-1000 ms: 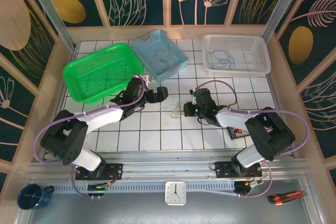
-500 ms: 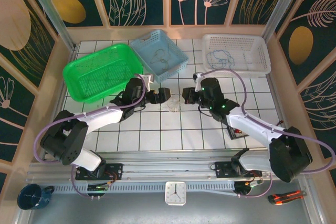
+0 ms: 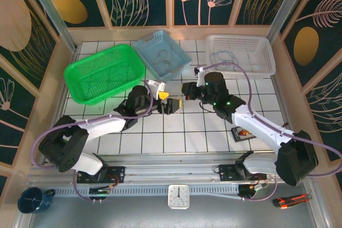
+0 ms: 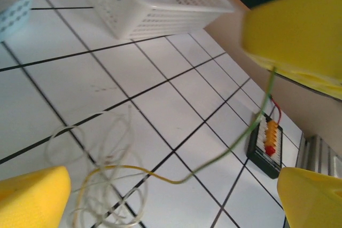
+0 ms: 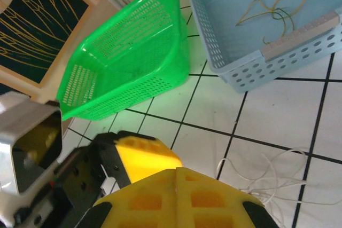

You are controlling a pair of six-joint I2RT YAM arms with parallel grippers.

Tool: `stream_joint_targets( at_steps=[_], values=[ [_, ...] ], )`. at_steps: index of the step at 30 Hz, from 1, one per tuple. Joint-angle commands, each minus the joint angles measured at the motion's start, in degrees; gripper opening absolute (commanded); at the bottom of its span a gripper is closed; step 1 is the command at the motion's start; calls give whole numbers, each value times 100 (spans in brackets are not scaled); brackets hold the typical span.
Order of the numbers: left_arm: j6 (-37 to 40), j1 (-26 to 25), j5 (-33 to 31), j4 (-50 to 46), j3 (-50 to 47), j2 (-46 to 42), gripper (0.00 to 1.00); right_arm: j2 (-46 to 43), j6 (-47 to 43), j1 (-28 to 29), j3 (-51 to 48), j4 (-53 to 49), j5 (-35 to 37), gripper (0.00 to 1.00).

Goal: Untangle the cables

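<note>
— Where are the cables?

— A clump of pale loops [image 4: 101,164] lies flat on the white tiled table [image 3: 160,132]. It is on the near side of the blue basket [image 3: 176,69], apart from it and off its near corner. A yellow-green strand [image 4: 176,181] rises off the tiles out of that clump.

— Rises to what?

— To the right gripper [image 4: 294,30]. Its yellow fingers are pressed together, and the strand runs up to their lower edge and ends there, so the gripper is pinched on that strand. It hangs above the tiles, just in front of the blue basket's right-hand near side.

— And the other pincer?

— The left gripper [image 3: 170,101] is spread wide and holds nothing. Seen from its own wrist camera, its fingers [image 4: 32,198] sit at the two lower corners. The clump is on the tiles beneath, nearer the lower-left finger. This gripper is also just in front of the blue basket, to the left of the right gripper and close to it.

— Anything inside the blue basket?

— A few thin yellowish and brown-green wires [image 5: 272,4], loosely looped on its floor.

— What flanks it?

— A green basket [image 3: 101,76] is right beside it on the left; I cannot tell whether the two touch. On the right, across a gap of tiles, a white basket [image 3: 264,52] holds a blue strand [image 3: 224,61]. Farther from the blue basket, toward the near right, a small black block [image 4: 265,143] with yellow and red parts lies on the tiles.
</note>
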Motion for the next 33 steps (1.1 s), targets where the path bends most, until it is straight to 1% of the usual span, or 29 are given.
stream_joint_targets(
  at_steps=[1,4,7,11,14,16,18,19,23,25,28,31,33],
  values=[
    [311,-81,-8,487,65,174,98,-86,129,107,261,9,-161,0],
    [282,-133,-207,713,101,320,96,-101,194,172,364,21,-247,0],
    [220,-173,-481,917,128,483,90,-159,244,226,516,18,-327,0],
    [155,-187,-657,1227,65,732,79,-284,351,236,755,49,-436,0],
    [104,-191,-672,1412,-40,877,72,-352,380,234,994,43,-465,0],
    [62,-186,-649,1504,-124,953,65,-376,359,232,1188,17,-449,0],
    [24,-189,-645,1597,-220,1003,56,-405,334,218,1398,19,-372,0],
    [9,-190,-653,1634,-263,1018,54,-417,324,207,1473,27,-347,0],
    [-8,-186,-706,1700,-402,1048,51,-400,314,122,1883,107,-333,0],
    [-5,-189,-710,1719,-440,1074,47,-365,325,70,2046,159,-358,0],
    [-17,-191,-714,1766,-499,1113,46,-322,382,-40,2223,270,-394,0],
    [-57,-190,-717,1795,-552,1092,54,-254,426,-166,2335,368,-381,0],
    [-83,-189,-736,1759,-573,992,62,-203,461,-251,2362,461,-327,0]
  ],
)
